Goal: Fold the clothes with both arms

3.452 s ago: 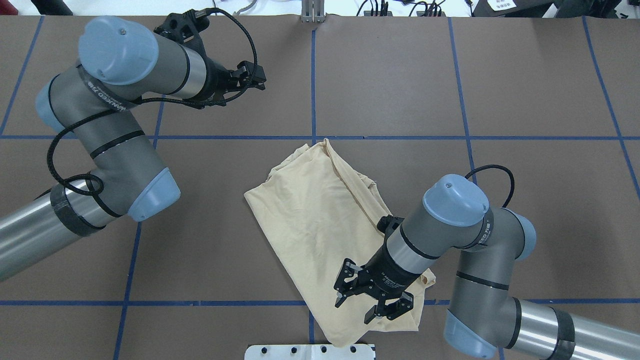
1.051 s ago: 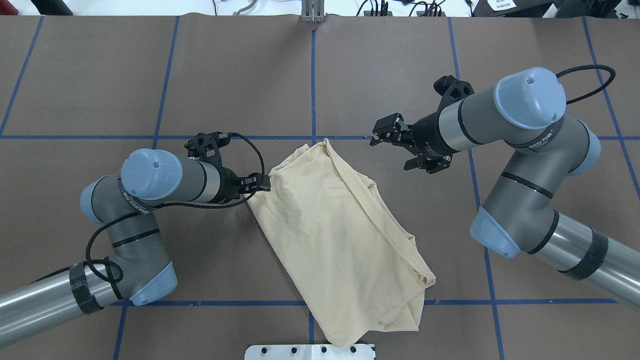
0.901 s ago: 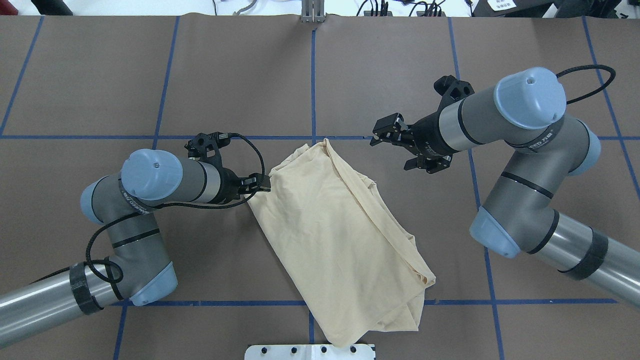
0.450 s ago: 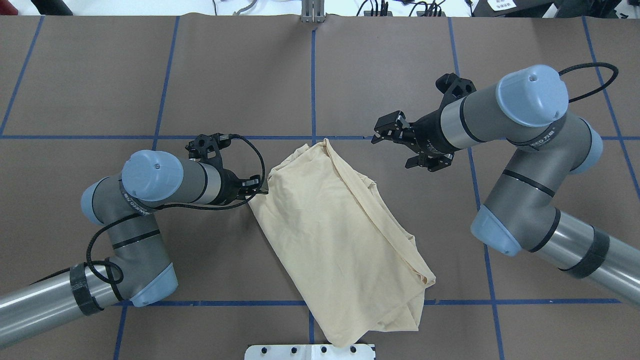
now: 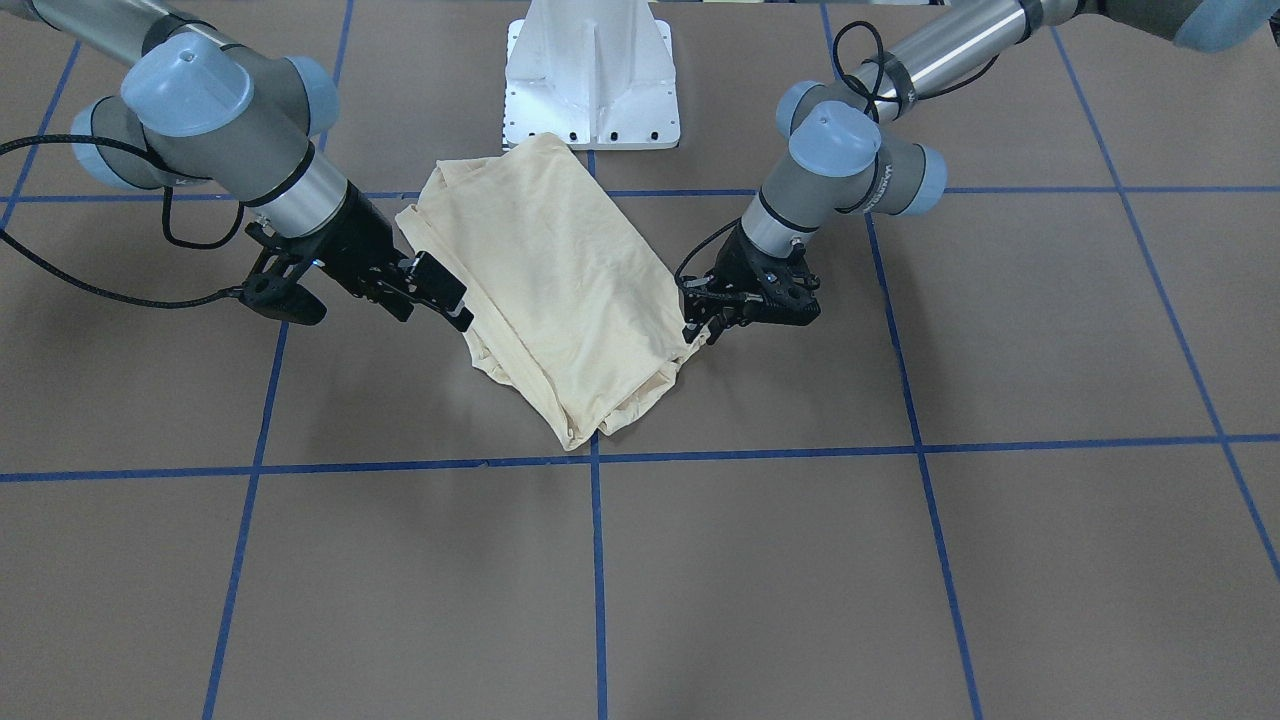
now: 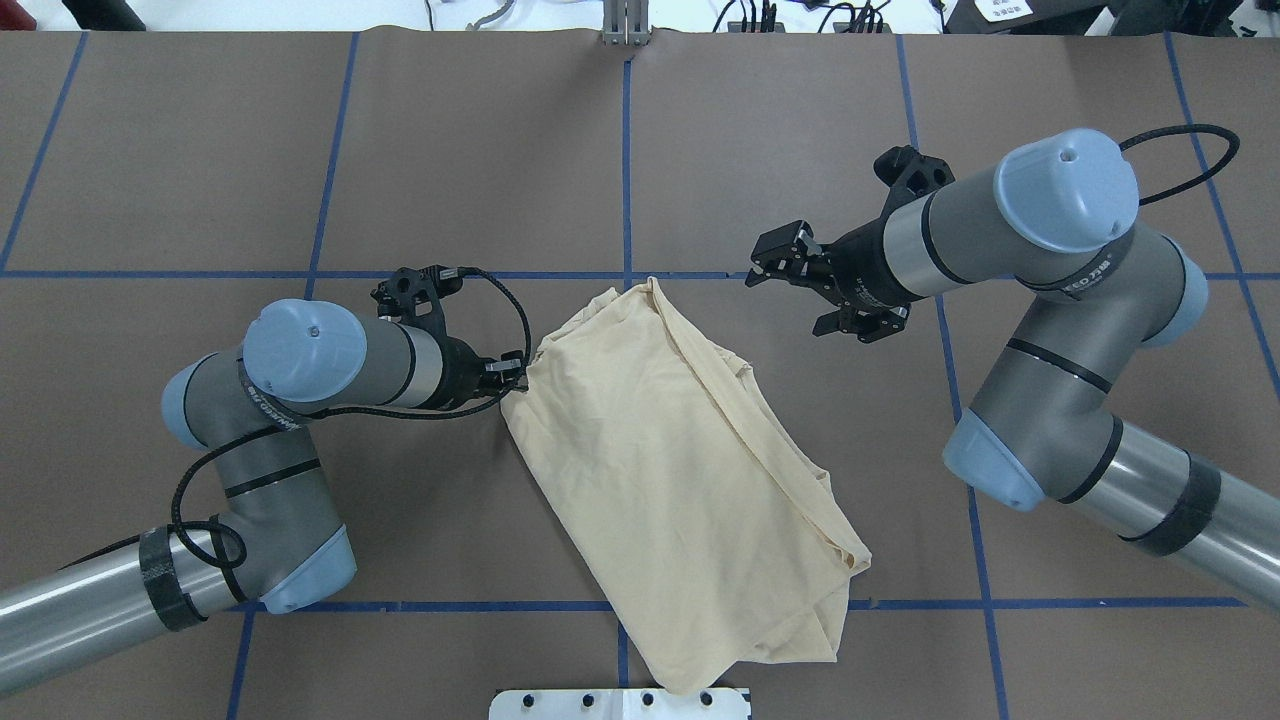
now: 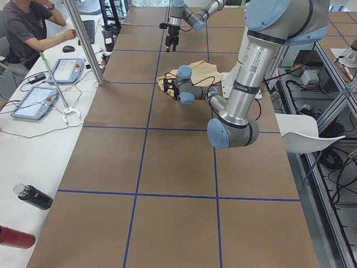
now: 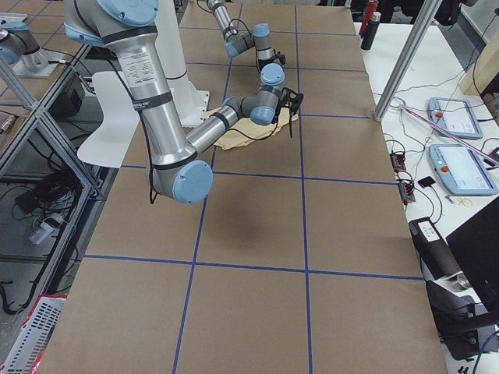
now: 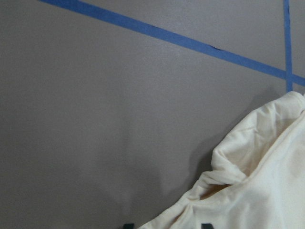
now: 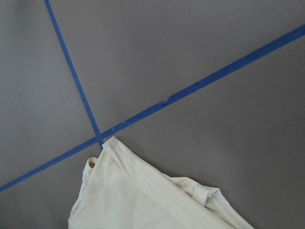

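Observation:
The cream-yellow shirt (image 6: 680, 470) lies folded in a slanted oblong at the table's middle, and no print shows. My left gripper (image 6: 515, 377) is low at the shirt's far left corner and closing on its bunched edge. The front view (image 5: 700, 325) shows the same. In the left wrist view the fabric (image 9: 257, 181) gathers between the fingertips. My right gripper (image 6: 787, 303) is open and empty above the table, to the right of the shirt's far corner (image 10: 143, 200), apart from it. It also shows in the front view (image 5: 430, 310).
The white pedestal base (image 5: 592, 70) stands at the shirt's near end. Blue tape lines (image 6: 626, 180) grid the brown table. An operator (image 7: 25, 28) sits at a side desk with tablets (image 7: 33, 100). Bottles (image 7: 30, 196) lie at that desk's end.
Since 3.5 s ago the left gripper came down to the shirt's far left corner and the right gripper rose off its near end. In the last second the left gripper closed partway on the edge.

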`<state>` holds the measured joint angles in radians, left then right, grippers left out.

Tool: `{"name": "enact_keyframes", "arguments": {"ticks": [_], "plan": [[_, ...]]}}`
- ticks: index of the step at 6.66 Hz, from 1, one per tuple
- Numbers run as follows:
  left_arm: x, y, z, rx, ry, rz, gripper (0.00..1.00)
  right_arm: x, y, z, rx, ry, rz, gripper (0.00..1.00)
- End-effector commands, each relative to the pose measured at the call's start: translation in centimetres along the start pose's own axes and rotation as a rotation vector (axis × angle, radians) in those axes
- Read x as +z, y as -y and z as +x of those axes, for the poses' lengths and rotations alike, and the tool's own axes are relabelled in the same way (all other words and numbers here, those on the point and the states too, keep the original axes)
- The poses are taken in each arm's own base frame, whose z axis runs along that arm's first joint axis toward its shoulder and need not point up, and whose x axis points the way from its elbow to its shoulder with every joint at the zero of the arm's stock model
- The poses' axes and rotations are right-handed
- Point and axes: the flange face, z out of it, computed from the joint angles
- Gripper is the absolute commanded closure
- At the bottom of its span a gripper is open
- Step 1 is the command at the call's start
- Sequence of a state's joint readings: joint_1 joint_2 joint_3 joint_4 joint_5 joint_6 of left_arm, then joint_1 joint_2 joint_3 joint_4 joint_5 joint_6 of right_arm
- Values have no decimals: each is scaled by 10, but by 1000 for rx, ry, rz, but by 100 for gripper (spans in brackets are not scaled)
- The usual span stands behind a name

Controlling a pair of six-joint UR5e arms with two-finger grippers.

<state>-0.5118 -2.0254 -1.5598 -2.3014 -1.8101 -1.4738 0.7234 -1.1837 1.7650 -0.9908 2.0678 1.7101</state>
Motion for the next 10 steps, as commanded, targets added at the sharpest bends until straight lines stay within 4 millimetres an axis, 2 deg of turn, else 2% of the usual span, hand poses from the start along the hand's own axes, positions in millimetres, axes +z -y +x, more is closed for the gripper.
{"name": "enact_keyframes", "arguments": {"ticks": [1,3,4,5,6,8,9,10], "plan": [[-11,0,7,7,-22,-1,100,-1,1,0,1,1,2,0],[-14,3,8,-1,-16,6,100,-2,4,3,3,-2,8,0],[-15,16,3,-16,12,25,100,-4,7,3,6,-1,12,0],[-16,34,-4,-29,30,51,100,-6,10,4,9,-1,16,0],[-16,53,3,-39,30,74,100,-8,13,4,11,1,23,0],[3,101,40,-50,30,119,100,-8,15,5,13,-1,28,0],[15,126,38,-63,55,140,100,-7,19,8,18,-5,42,0],[17,155,45,-66,54,174,100,-7,21,10,19,-5,60,0]]}}
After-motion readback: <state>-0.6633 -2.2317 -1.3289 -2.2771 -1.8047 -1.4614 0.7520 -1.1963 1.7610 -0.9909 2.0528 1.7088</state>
